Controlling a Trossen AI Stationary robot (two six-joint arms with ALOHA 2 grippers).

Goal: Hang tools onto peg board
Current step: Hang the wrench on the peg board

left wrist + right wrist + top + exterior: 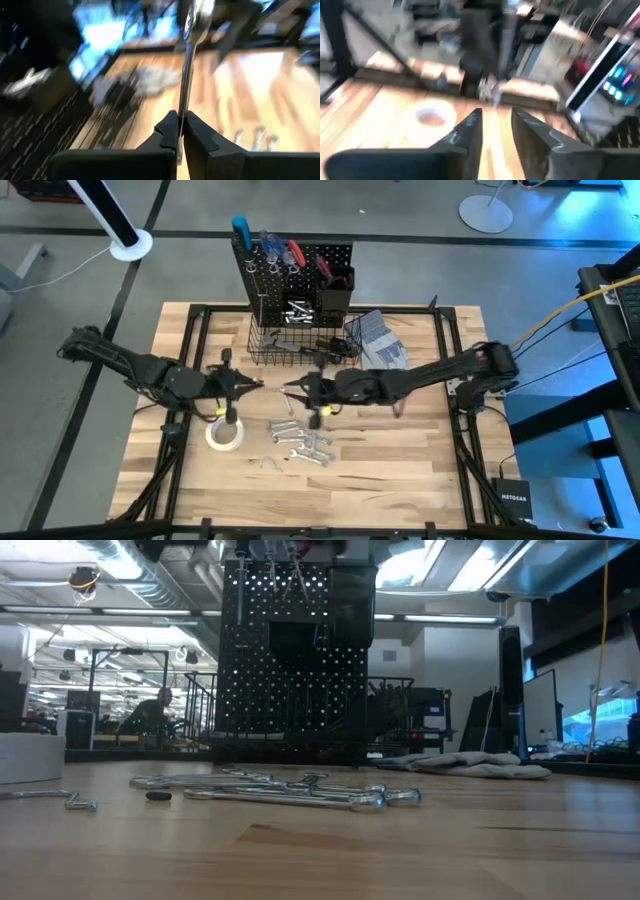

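Pale wood planks make up the tabletop [420, 460], framed by black rails; at its far edge stands the peg board [300, 275], upright, black and perforated, with red- and blue-handled tools [270, 250] hanging on it and a black wire basket [290, 345] at its foot; grey work gloves [378, 340] lie just beside the basket, towards the right arm's side; the two dark arms reach in from either side and nearly meet in front of the basket; the left gripper [255, 385] has its fingers [167, 135] pressed together on the shank of a silver wrench [187, 65], which stands up out of the grip above the tabletop; the right gripper [292, 388] faces it close by, its fingers [470, 132] parted with a clear gap and nothing between them, apart from the wrench in the wrist view; a white tape roll [224, 434] lies flat on the tabletop beneath the left gripper; a cluster of silver wrenches [300, 442] lies loose on the wood near the tape roll, in front of both grippers; a small bent hook [266, 463] rests apart from them, nearer the front edge; in the low view the wrenches lie flat with the peg board rising behind them
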